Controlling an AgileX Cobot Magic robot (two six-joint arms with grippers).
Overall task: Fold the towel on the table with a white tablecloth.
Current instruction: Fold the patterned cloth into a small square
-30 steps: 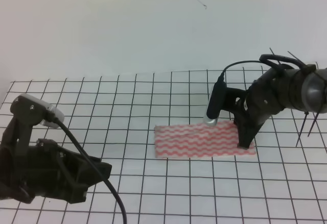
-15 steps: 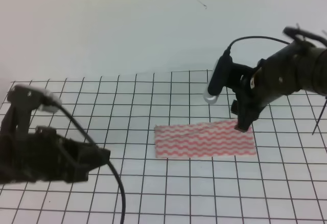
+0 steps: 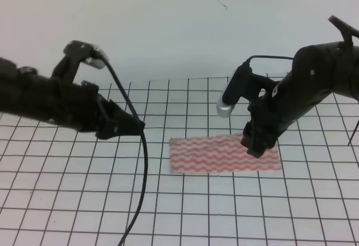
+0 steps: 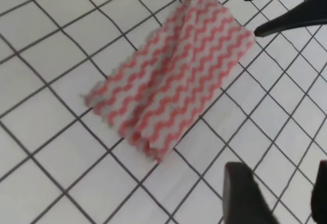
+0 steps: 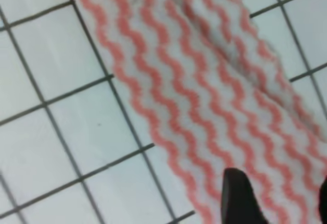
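while i've got all three feeds up, here's what i see: the towel (image 3: 224, 155) lies flat on the table with a white tablecloth (image 3: 185, 212) as a long narrow strip of pink-red and white wavy stripes, a few grid squares long. in the left wrist view the towel (image 4: 171, 76) looks doubled over, with layered edges showing at its near end and a soft crease running along its length.

my right gripper (image 3: 255, 147) is over the towel's right part, tips pointing down at the cloth. in the right wrist view its two dark fingertips (image 5: 239, 197) sit apart from each other with striped towel (image 5: 204, 91) showing between them, so the claw is spread and has nothing in it. i can't tell from the high view whether the tips are touching the cloth or just above it.

my left gripper (image 3: 132, 126) is up off the table, well to the left of the towel, pointing toward it. the left wrist view shows its fingertips (image 4: 244, 196) apart at the bottom edge, so spread too, empty. a black cable (image 3: 140, 173) hangs from that arm down past the towel's left side.
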